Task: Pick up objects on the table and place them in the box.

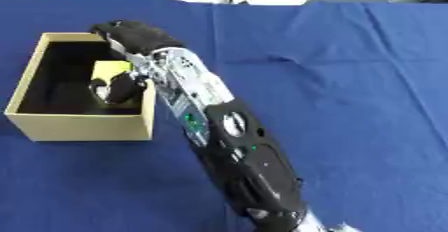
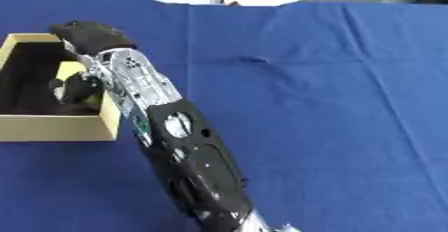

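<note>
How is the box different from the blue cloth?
The box is tan with upright walls and a dark inside; the blue cloth is blue and lies flat. The box is small; the cloth covers the whole table. The hand reaches into the box, not the cloth.

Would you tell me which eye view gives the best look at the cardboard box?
The left eye view: the whole box shows there, with a yellow object inside it under the hand. In the right eye view, the picture's left edge cuts off the box's left side.
</note>
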You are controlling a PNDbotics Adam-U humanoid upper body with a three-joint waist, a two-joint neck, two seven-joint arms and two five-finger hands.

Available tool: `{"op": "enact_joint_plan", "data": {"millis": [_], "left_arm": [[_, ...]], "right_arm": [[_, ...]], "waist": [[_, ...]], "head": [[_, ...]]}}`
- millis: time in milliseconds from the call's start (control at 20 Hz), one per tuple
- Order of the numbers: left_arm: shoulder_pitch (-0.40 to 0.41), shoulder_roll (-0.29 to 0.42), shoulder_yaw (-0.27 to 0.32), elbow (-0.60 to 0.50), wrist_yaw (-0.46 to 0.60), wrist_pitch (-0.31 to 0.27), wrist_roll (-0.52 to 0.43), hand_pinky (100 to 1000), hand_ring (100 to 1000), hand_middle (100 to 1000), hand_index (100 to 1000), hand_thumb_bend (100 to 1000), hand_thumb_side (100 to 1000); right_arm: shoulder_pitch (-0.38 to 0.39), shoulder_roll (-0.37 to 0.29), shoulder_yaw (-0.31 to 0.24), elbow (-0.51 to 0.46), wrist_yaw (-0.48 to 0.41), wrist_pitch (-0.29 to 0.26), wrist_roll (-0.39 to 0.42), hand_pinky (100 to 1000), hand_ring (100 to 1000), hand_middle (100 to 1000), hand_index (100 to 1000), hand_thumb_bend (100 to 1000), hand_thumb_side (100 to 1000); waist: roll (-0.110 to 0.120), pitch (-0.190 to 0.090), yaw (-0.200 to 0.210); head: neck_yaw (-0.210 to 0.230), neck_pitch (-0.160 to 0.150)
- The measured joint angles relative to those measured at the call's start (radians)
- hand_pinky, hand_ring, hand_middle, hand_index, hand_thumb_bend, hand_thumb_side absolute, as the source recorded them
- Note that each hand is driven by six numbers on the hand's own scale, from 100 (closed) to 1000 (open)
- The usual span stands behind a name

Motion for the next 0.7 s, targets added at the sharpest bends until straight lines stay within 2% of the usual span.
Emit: {"op": "enact_joint_plan", "data": {"millis": [250,350,450,550,600,700], "left_arm": [[0.0,0.0,0.0,0.0,0.0,0.0,0.0,885,817,685,602,137,872],[0.0,0.0,0.0,0.0,0.0,0.0,0.0,885,816,685,602,140,872],[0.0,0.0,0.0,0.0,0.0,0.0,0.0,885,816,685,602,142,873],[0.001,0.0,0.0,0.0,0.0,0.0,0.001,885,816,685,603,144,873],[0.001,0.0,0.0,0.0,0.0,-0.001,0.002,885,816,685,603,146,874],[0.002,0.0,0.0,0.0,0.0,-0.001,0.004,885,816,685,603,148,875]], "right_arm": [[0.0,-0.005,0.0,-0.056,-0.017,-0.003,-0.016,945,987,833,1000,139,346],[-0.004,-0.022,0.0,-0.102,-0.045,-0.003,-0.015,931,978,819,996,100,353],[-0.017,-0.048,0.0,-0.154,-0.088,0.001,-0.012,922,969,810,988,100,354],[-0.029,-0.08,0.0,-0.205,-0.142,0.01,-0.007,909,954,793,974,100,429],[-0.038,-0.1,0.0,-0.23,-0.174,0.016,-0.007,898,942,784,969,100,496],[-0.05,-0.147,0.0,-0.27,-0.245,0.033,-0.01,891,934,781,962,100,508]], "waist": [[-0.002,0.0,-0.002],[-0.002,0.0,-0.003],[-0.002,-0.001,-0.004],[-0.002,-0.004,-0.006],[-0.002,-0.005,-0.008],[-0.001,-0.006,-0.012]], "head": [[0.0,0.0],[0.001,0.0],[0.003,0.0],[0.005,0.0],[0.006,0.0],[0.011,0.001]]}}
